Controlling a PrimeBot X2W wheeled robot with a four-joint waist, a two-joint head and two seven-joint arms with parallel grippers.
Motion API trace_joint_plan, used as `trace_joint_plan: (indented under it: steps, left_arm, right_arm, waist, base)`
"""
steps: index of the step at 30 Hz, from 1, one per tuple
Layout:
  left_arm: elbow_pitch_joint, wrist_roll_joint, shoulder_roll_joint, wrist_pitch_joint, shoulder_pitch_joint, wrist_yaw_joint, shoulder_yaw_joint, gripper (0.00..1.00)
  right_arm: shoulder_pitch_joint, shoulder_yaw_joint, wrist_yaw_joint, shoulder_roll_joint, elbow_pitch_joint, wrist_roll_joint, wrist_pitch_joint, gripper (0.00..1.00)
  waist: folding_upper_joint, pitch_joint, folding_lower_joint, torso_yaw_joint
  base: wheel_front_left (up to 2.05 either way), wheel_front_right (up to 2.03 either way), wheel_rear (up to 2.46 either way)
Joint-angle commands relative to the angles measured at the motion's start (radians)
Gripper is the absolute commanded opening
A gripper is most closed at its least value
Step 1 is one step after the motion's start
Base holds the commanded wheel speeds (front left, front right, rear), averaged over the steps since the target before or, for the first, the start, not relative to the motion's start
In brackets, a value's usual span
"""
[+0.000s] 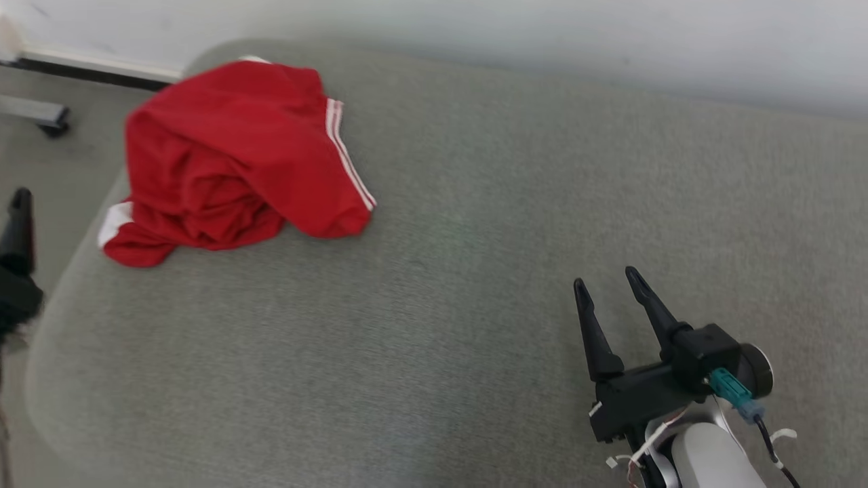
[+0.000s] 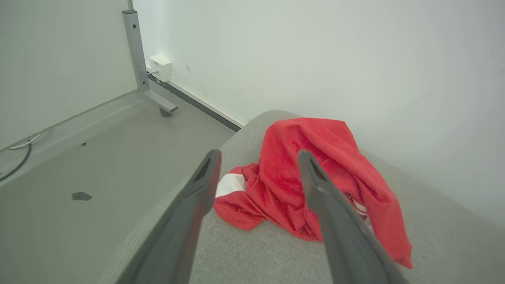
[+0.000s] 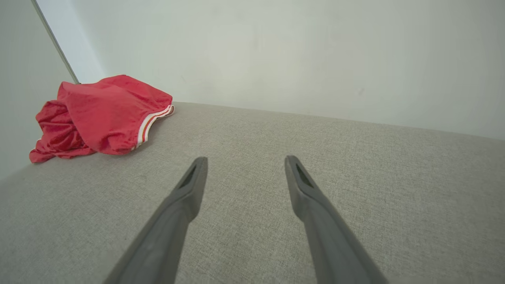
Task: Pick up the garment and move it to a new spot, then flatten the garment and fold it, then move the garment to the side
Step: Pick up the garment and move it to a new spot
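Note:
The garment (image 1: 230, 156) is red with white stripes and lies crumpled in a heap at the far left corner of a grey upholstered surface (image 1: 475, 237). One dark finger (image 1: 19, 217) of my left gripper stands at the left edge of the head view, off the cushion's side. In the left wrist view my left gripper (image 2: 258, 154) is open and points at the garment (image 2: 276, 185) from a short distance, touching nothing. My right gripper (image 1: 605, 276) hovers open over bare fabric at the lower right, far from the garment (image 3: 102, 114). Its fingers (image 3: 189, 189) hold nothing.
A pale wall runs right behind the cushion's far edge. Left of the cushion the floor drops away, with a metal frame leg (image 2: 136, 51), a white wall box (image 2: 161, 68), a cable (image 2: 15, 161) and a small dark scrap (image 2: 81, 195). Bare fabric stretches right of the garment.

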Motion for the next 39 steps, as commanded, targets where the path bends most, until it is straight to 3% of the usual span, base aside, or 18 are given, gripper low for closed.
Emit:
trace_joint_plan:
  steps: [1,6,15,26,27,29,34,39]
  left_arm:
    - [0.003,-0.026,0.011,0.029,-0.045,0.005,0.016,1.00]
    - [0.004,-0.144,0.012,0.124,-0.147,0.066,0.104,1.00]
    - [-0.063,-0.169,0.059,0.265,-0.183,0.206,0.150,1.00]
    - [-0.087,-0.132,0.101,0.293,-0.111,0.275,0.167,1.00]
    - [-0.087,-0.130,0.102,0.297,-0.108,0.280,0.164,0.97]
    - [-0.088,-0.123,0.108,0.304,-0.108,0.273,0.153,0.00]
    - [-0.077,-0.115,0.129,0.278,-0.110,0.245,0.146,0.00]
    - [-0.060,-0.107,0.160,0.238,-0.148,0.173,0.118,0.00]
  right_arm:
    - [-0.023,0.008,-0.002,-0.003,-0.010,-0.013,-0.001,1.00]
    - [-0.051,0.030,-0.002,-0.003,-0.025,-0.010,-0.003,1.00]
    - [-0.082,0.043,-0.002,-0.002,-0.025,0.011,-0.022,1.00]
    - [-0.074,0.049,-0.002,-0.003,0.005,0.038,-0.035,1.00]
    - [-0.074,0.051,-0.002,-0.003,0.006,0.040,-0.036,1.00]
    - [-0.076,0.050,-0.002,-0.003,0.009,0.041,-0.036,1.00]
    - [-0.075,0.046,-0.002,-0.003,0.016,0.048,-0.040,1.00]
    - [-0.056,0.046,-0.002,-0.002,0.039,0.062,-0.044,1.00]
  waist:
    - [-0.0002,0.179,-0.0004,-0.159]
    - [-0.0002,0.249,-0.0004,-0.213]
    - [-0.0002,0.308,-0.0004,-0.309]
    - [-0.0002,0.294,-0.0004,-0.357]
    - [-0.0002,0.292,-0.0004,-0.359]
    - [-0.0002,0.288,-0.0004,-0.361]
    - [-0.0002,0.265,-0.0004,-0.358]
    - [-0.0002,0.198,-0.0004,-0.344]
  base:
    - [0.00,0.00,0.00]
    - [0.00,0.00,0.00]
    - [0.00,0.00,0.00]
    - [0.00,0.00,0.00]
    - [0.00,0.00,0.00]
    - [0.00,0.00,0.00]
    - [0.00,0.00,0.00]
    - [0.00,0.00,0.00]
